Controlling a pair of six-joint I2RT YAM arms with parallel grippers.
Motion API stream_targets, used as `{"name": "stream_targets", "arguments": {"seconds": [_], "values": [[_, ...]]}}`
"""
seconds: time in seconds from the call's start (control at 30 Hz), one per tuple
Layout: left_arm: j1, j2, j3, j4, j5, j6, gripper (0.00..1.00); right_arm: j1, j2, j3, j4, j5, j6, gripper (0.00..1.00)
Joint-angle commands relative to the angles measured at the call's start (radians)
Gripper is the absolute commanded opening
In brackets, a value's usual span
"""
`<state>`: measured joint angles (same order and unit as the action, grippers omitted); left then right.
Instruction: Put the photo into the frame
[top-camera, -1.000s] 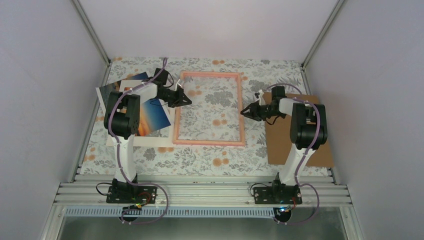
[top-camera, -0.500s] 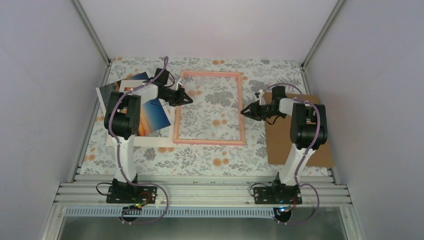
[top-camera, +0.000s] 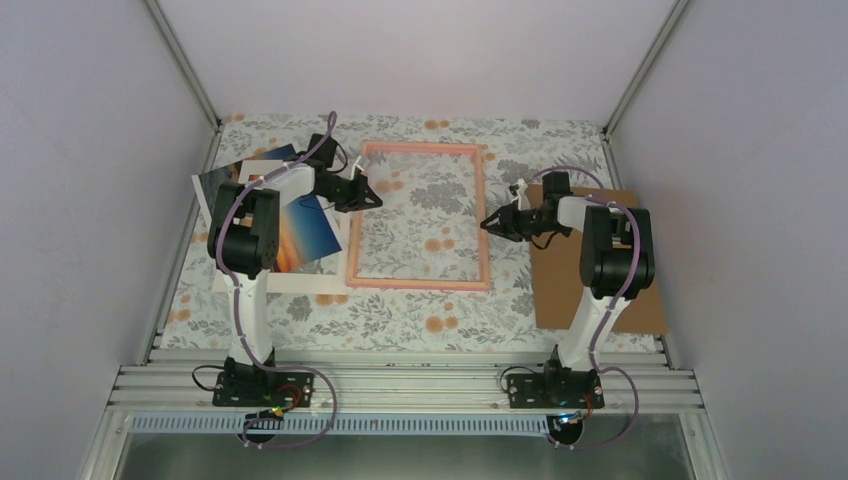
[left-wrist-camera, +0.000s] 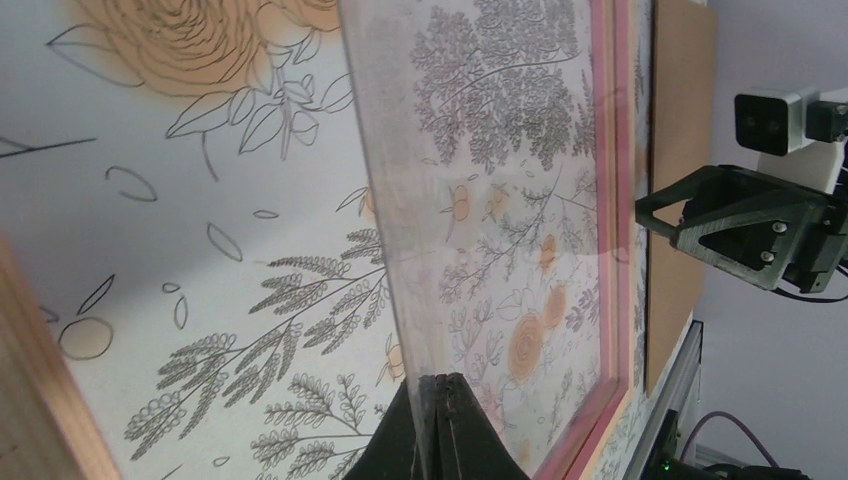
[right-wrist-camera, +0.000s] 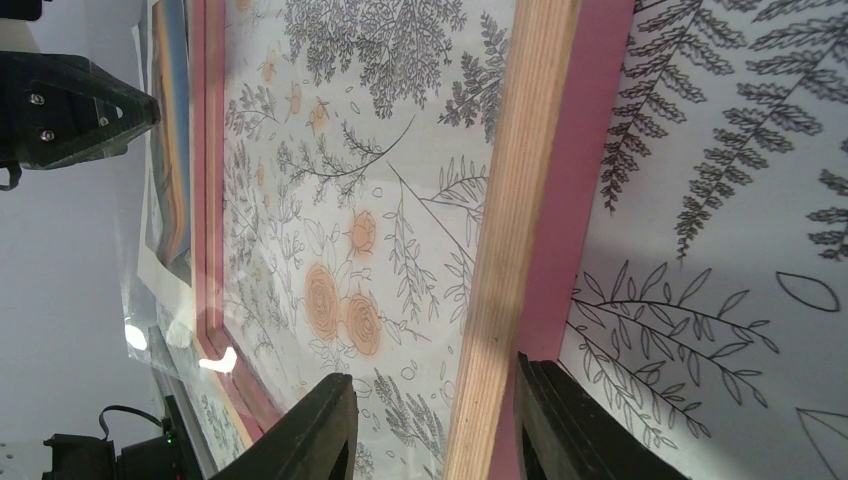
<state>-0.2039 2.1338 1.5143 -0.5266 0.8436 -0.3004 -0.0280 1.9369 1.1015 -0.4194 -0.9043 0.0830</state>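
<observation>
From above, little has changed over the last second. My left gripper (top-camera: 372, 197) has stayed in place at the left rail of the frame (top-camera: 418, 285), while my right gripper (top-camera: 488, 224) sits where it was at the right rail. The photo (top-camera: 310, 235) has not moved: it lies left of the frame under the cream mat board (top-camera: 280, 283), partly hidden under my left arm, and the brown backing board (top-camera: 640, 300) lies out to the right. From this height I cannot tell whether anything has lifted. My left wrist camera settles it: my fingers are pinched fully together on the near edge of the clear pane (left-wrist-camera: 480, 200). The sheet slants up from them, so its edge stands clear of the floral cloth, with the pink far rail and my other gripper beyond it. From my right wrist, my jaws stand partly apart astride the right rail, one finger over its pink outer edge and the other on the inner side with a gap to the wood. I read that as steadying the rail, not clamping it. Glare on the far side shows the raised sheet there too. My judgement is that I am holding the pane's edge up, so the photo's turn has not yet come.
</observation>
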Motion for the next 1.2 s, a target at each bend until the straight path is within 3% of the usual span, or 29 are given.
{"name": "stream_targets", "arguments": {"seconds": [0.0, 0.63, 0.83, 1.07, 1.17], "values": [[0.010, 0.010, 0.032, -0.056, -0.030, 0.024, 0.02, 0.008, -0.032, 0.000, 0.013, -0.010, 0.005, 0.40], [-0.002, 0.052, 0.065, -0.047, -0.036, 0.007, 0.03, 0.021, -0.023, -0.002, 0.020, -0.025, 0.009, 0.40], [-0.017, 0.033, 0.113, -0.092, -0.144, 0.024, 0.26, 0.026, -0.023, 0.002, 0.022, -0.025, 0.012, 0.40], [-0.038, 0.015, 0.144, -0.154, -0.266, 0.037, 0.42, 0.029, -0.032, 0.018, 0.023, -0.018, 0.010, 0.40], [-0.045, 0.012, 0.151, -0.172, -0.319, 0.044, 0.54, 0.030, -0.048, 0.026, 0.032, -0.011, 0.008, 0.40]]}}
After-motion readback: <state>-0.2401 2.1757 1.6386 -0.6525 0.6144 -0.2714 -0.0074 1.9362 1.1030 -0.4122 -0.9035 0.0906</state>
